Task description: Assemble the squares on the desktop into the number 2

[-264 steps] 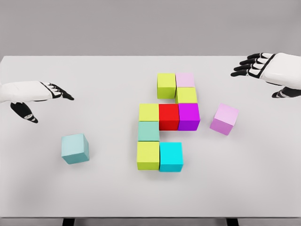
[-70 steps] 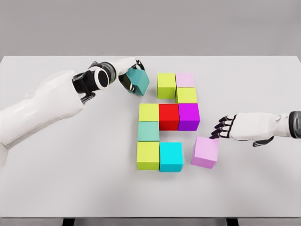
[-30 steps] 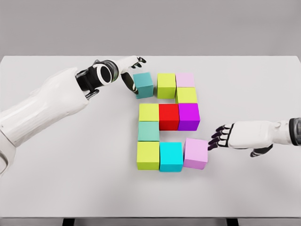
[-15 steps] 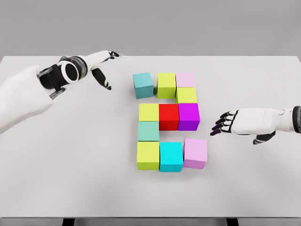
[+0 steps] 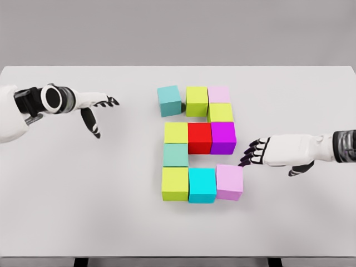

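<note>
Blocks: teal block (image 5: 169, 100) sits skewed, small gap beside green block (image 5: 197, 101). Left hand (image 5: 92, 108) nearer teal block, fingers spread, holding nothing. Right hand (image 5: 257, 153) open, empty.

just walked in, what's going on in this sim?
A humanoid is arranging coloured cubes on a white table into a 2. Eleven cubes now form the figure: the teal cube caps the top row's left end, the light pink cube the bottom row's right end. Neither hand holds anything. The left hand is open, well left of the cubes. The right hand is open, its fingers just above and right of the light pink cube.
</note>
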`<state>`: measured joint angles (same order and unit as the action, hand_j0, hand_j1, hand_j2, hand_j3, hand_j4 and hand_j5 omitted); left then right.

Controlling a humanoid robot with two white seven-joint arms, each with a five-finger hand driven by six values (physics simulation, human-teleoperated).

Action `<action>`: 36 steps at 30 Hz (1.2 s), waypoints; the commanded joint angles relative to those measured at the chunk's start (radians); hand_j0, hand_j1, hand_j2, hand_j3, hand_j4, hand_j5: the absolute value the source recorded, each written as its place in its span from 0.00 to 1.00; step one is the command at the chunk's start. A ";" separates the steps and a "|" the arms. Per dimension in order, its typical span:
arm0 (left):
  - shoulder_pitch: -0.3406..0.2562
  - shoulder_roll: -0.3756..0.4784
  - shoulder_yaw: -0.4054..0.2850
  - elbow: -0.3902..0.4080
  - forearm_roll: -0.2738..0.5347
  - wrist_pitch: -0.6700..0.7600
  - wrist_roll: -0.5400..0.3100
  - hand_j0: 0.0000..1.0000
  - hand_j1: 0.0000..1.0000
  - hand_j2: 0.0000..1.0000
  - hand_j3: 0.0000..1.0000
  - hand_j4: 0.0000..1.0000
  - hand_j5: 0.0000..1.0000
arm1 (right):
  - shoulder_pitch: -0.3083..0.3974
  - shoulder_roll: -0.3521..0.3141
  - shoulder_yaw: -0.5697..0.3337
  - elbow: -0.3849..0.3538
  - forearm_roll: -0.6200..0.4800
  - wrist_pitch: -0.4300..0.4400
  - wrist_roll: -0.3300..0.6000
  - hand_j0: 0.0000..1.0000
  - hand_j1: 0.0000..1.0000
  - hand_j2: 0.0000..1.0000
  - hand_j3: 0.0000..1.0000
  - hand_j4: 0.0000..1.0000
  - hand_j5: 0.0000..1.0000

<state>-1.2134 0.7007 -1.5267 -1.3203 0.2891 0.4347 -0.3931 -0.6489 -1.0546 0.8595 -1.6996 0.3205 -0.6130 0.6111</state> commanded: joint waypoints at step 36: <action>-0.031 -0.274 0.036 0.239 0.028 -0.071 -0.039 1.00 1.00 1.00 1.00 1.00 1.00 | -0.066 0.030 -0.143 0.370 -0.167 0.002 0.000 1.00 1.00 1.00 1.00 1.00 1.00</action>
<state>-1.2441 0.4278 -1.4917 -1.0817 0.3199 0.3646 -0.4331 -0.7148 -1.0240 0.7171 -1.3256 0.1588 -0.6135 0.6112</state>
